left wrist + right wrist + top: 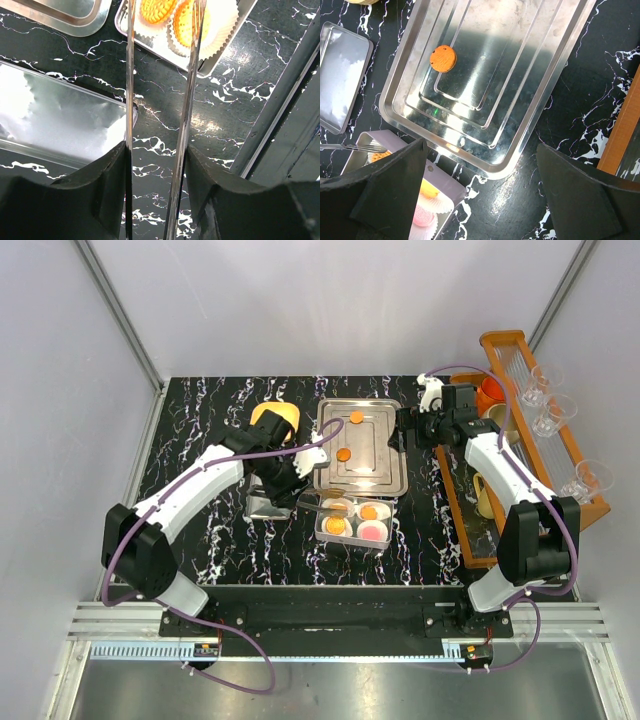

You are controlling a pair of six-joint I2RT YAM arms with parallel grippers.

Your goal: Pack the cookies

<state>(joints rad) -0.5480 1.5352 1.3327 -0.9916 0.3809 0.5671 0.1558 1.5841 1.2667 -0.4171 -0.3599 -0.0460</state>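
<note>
Two orange cookies lie on the steel tray [385, 472], one at its far edge [355, 417] and one at its left [344, 454]; the right wrist view shows one cookie [443, 58]. The packing box [322, 536] holds white paper cups with orange cookies [335, 525] [368, 511] and a pink cookie [373, 531]. My left gripper [288, 478] [155, 155] is partly open around metal tongs [186, 115], whose blades reach over two cupped orange cookies [157, 10] in the box. The tong tips are out of the left wrist view. My right gripper [408, 426] [490, 200] is open and empty above the tray's right corner.
A steel lid [265, 506] [60, 120] lies left of the box. A yellow-orange square dish [276, 420] stands behind my left arm. A wooden tray [470, 530] with a cup, mugs and glasses runs along the right side.
</note>
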